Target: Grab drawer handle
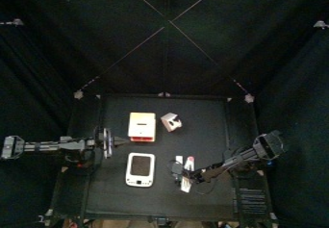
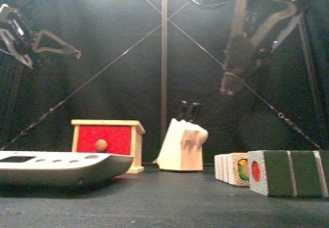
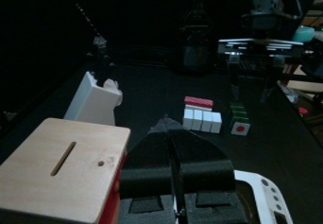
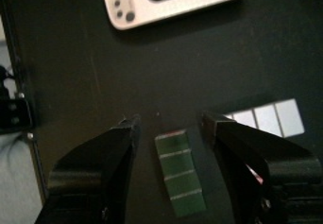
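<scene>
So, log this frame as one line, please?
drawer: untouched, knob faces front | left pincer: shut, beside drawer | right pincer: open, above row of blocks | handle: not yet grabbed

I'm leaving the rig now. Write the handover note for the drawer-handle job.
Left hand: jaws together, holding nothing, raised beside the drawer.
Right hand: open, empty, above the row of small blocks, near the white kitchen scale.
Drawer: rear left of the table, red front and round knob facing the front camera. Knife block stands beside it.
Done: nothing gripped.
Left: bring a hand to the knob and close on it.
</scene>
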Robot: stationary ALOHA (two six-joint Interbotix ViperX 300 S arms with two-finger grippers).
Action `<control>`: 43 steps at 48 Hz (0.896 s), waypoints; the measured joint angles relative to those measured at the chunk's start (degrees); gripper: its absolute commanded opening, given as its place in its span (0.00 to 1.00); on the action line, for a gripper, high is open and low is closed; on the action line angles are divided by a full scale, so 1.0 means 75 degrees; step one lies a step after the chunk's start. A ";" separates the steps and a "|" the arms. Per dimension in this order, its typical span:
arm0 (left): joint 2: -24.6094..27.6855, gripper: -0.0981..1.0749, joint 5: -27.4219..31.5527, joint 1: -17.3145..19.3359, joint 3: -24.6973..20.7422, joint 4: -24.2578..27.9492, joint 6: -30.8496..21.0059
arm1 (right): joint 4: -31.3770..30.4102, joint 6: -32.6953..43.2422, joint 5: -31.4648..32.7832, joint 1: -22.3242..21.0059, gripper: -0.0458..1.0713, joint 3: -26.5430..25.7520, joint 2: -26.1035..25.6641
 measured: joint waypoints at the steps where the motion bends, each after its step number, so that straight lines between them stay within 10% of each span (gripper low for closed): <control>1: 0.0000 0.07 0.0000 0.0000 0.0000 0.0000 0.0000 | -0.0012 0.0000 -0.0012 -0.0070 0.83 -0.0070 0.0000; 21: 0.0000 0.25 0.0059 0.0023 0.0012 -0.0258 -0.0012 | -0.0246 0.0023 -0.0270 -0.1523 0.82 -0.0738 -0.0141; 43: 0.0000 0.65 0.0738 -0.0211 0.0047 -0.2672 -0.0059 | -0.0996 0.0000 -0.2508 -0.2859 0.82 -0.0258 -0.0141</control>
